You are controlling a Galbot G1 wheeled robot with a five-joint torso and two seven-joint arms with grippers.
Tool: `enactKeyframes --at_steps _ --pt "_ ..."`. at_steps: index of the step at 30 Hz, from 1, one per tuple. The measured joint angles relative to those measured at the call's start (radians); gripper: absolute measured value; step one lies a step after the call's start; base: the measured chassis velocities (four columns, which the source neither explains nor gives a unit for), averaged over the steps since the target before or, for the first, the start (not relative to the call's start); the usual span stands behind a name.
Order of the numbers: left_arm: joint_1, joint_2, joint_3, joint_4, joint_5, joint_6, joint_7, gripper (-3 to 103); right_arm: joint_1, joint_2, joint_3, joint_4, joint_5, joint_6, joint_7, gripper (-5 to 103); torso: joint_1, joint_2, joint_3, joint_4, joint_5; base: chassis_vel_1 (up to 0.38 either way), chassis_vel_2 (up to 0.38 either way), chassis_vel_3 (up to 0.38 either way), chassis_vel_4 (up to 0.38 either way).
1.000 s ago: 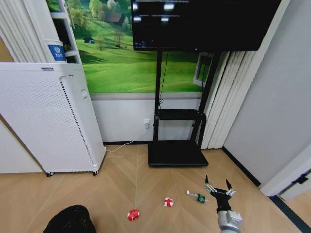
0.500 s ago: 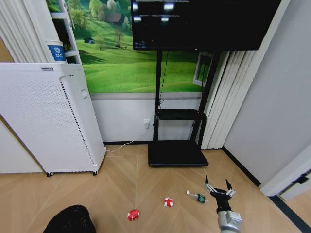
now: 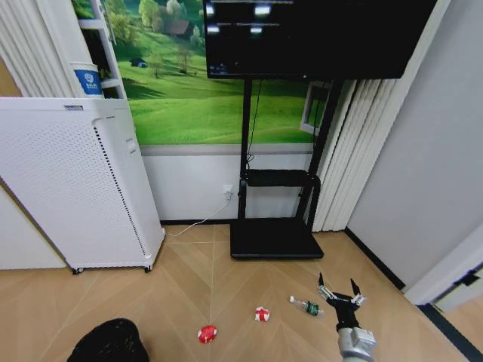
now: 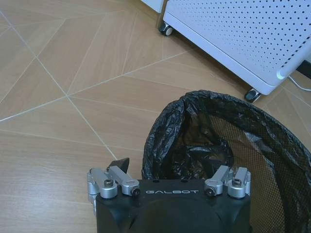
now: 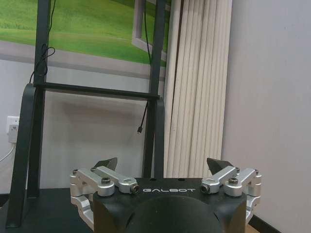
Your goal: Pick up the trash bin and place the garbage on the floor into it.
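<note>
Near-left floor: trash bin (image 3: 106, 343) under left tool (image 4: 170, 187), open and empty | light stiff mesh, slippery liner, pinch rim | right tool (image 3: 339, 292) spread wide by green bottle (image 3: 307, 306), light, rolls

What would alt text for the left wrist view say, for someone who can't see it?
The left gripper hangs at the rim of the trash bin, a black mesh basket lined with a black bag, standing on a wooden floor. A white perforated appliance on castors stands behind it.
</note>
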Motion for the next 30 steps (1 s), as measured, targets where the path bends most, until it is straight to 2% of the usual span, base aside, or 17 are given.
enactKeyframes --at_steps 3,4,5,8,9,11,12,14,15,16,17,18,20,22,23,25,30 --pt "-0.015 0.000 0.021 0.021 0.030 -0.003 0.001 85 -0.005 0.002 0.001 0.000 0.000 0.001 0.000 100 0.000 0.000 0.000 0.0004 0.0011 0.000 0.000 0.000 0.000" --pt "-0.026 -0.002 0.041 0.033 0.047 -0.003 0.005 85 -0.010 0.003 0.001 0.000 0.001 0.002 0.000 100 0.000 0.000 0.000 -0.0002 -0.0012 0.000 0.000 0.000 0.000" --pt "-0.031 -0.002 0.047 0.039 0.056 -0.004 0.005 81 -0.011 0.004 0.003 0.000 0.002 0.002 0.001 100 0.000 0.000 0.000 -0.0001 -0.0018 0.000 0.000 0.000 0.000" --pt "-0.035 -0.003 0.052 0.044 0.063 -0.007 0.005 70 -0.012 0.005 0.002 -0.002 0.003 0.003 0.002 100 0.000 0.000 0.000 -0.0001 0.0013 0.000 0.000 0.000 0.000" --pt "-0.035 -0.003 0.053 0.045 0.064 -0.008 0.005 65 -0.013 0.006 0.003 -0.002 0.003 0.003 0.002 100 0.000 0.000 0.000 0.0000 0.0001 0.000 0.000 0.000 0.000" --pt "-0.036 -0.004 0.054 0.046 0.064 -0.008 0.006 65 -0.013 0.006 0.003 -0.002 0.003 0.003 0.002 100 0.000 0.000 0.000 0.0001 -0.0009 0.000 0.000 0.000 0.000" --pt "-0.036 -0.004 0.054 0.047 0.065 -0.009 0.006 54 -0.013 0.006 0.003 -0.002 0.004 0.003 0.002 100 0.000 0.000 0.000 0.0000 0.0003 0.000 0.000 0.000 0.000" --pt "-0.036 -0.004 0.054 0.047 0.065 -0.011 0.007 54 -0.013 0.006 0.003 -0.002 0.004 0.003 0.002 100 0.000 0.000 0.000 0.0000 0.0005 0.000 0.000 0.000 0.000" --pt "-0.036 -0.005 0.054 0.048 0.065 -0.011 0.007 48 -0.013 0.006 0.003 -0.002 0.004 0.003 0.002 100 0.000 0.000 0.000 0.0000 -0.0002 0.000 0.000 0.000 0.000" --pt "-0.036 -0.005 0.055 0.048 0.065 -0.012 0.008 38 -0.013 0.006 0.003 -0.002 0.004 0.003 0.002 100 0.000 0.000 0.000 0.0000 -0.0001 0.000 0.000 0.000 0.000" --pt "-0.036 -0.005 0.055 0.048 0.065 -0.012 0.008 38 -0.013 0.006 0.003 -0.002 0.004 0.003 0.002 100 0.000 0.000 0.000 0.0000 -0.0001 0.000 0.000 0.000 0.000" --pt "-0.036 -0.006 0.055 0.049 0.065 -0.013 0.008 32 -0.013 0.006 0.003 -0.002 0.004 0.003 0.002 100 0.000 0.000 0.000 0.0000 0.0002 0.000 0.000 0.000 0.000" --pt "-0.035 -0.006 0.055 0.049 0.066 -0.013 0.008 32 -0.013 0.006 0.003 -0.002 0.004 0.004 0.002 100 0.000 0.000 0.000 0.0000 0.0001 0.000 0.000 0.000 0.000" --pt "-0.035 -0.007 0.055 0.050 0.066 -0.017 0.010 22 -0.013 0.007 0.003 -0.002 0.004 0.004 0.003 100 0.000 0.000 0.000 0.0000 0.0001 0.000 0.000 0.000 0.000" --pt "-0.035 -0.007 0.055 0.050 0.066 -0.017 0.010 22 -0.013 0.007 0.003 -0.002 0.004 0.004 0.003 100 0.000 0.000 0.000 0.0000 0.0001 0.000 0.000 0.000 0.000" --pt "-0.035 -0.006 0.055 0.053 0.066 -0.021 0.014 7 -0.014 0.006 0.003 -0.002 0.004 0.005 0.003 100 0.000 0.000 0.000 0.0000 -0.0001 0.000 0.000 0.000 0.000" --pt "-0.035 -0.006 0.055 0.053 0.066 -0.021 0.014 6 -0.014 0.006 0.004 -0.002 0.004 0.005 0.003 100 0.000 0.000 0.000 0.0000 -0.0001 0.000 0.000 0.000 0.000"
